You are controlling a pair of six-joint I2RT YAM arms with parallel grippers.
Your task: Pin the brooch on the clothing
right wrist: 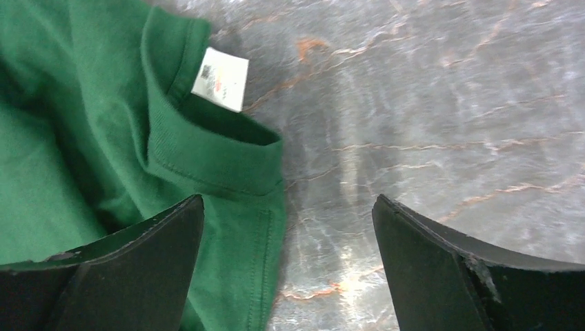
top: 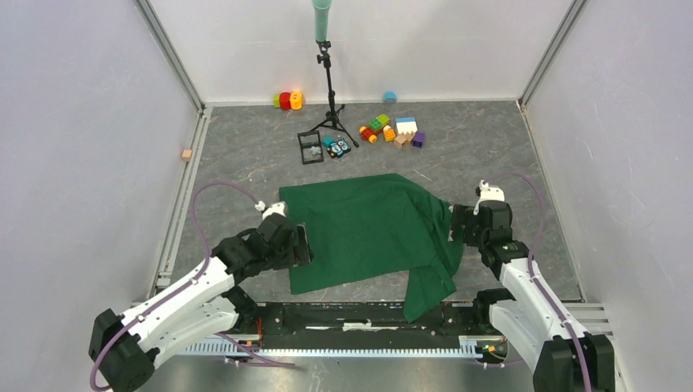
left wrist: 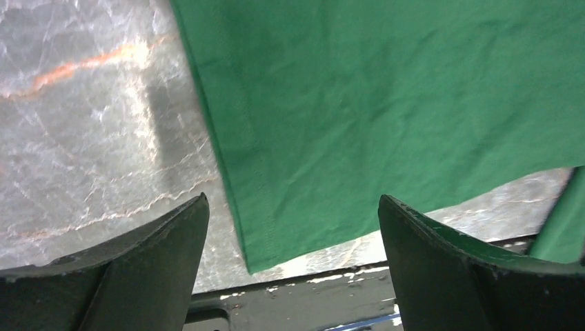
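Note:
The dark green T-shirt [top: 368, 233] lies spread in the middle of the table, with one part draped over the near edge at the right. My left gripper [top: 301, 245] is open and empty just above the shirt's near left corner. In the left wrist view [left wrist: 293, 227] its jaws stand wide, with the hemmed shirt corner [left wrist: 256, 255] between them. My right gripper [top: 455, 224] is open and empty at the shirt's right edge. In the right wrist view [right wrist: 288, 227] the collar with its white label [right wrist: 219, 78] lies just ahead. I cannot make out the brooch.
A black tripod stand [top: 330, 90] is at the back centre. A black tray [top: 310, 147] with small pale bits sits in front of it. Coloured toy blocks [top: 392, 131] lie back right, red and yellow ones [top: 288, 100] back left. A black rail [top: 343, 314] runs along the near edge.

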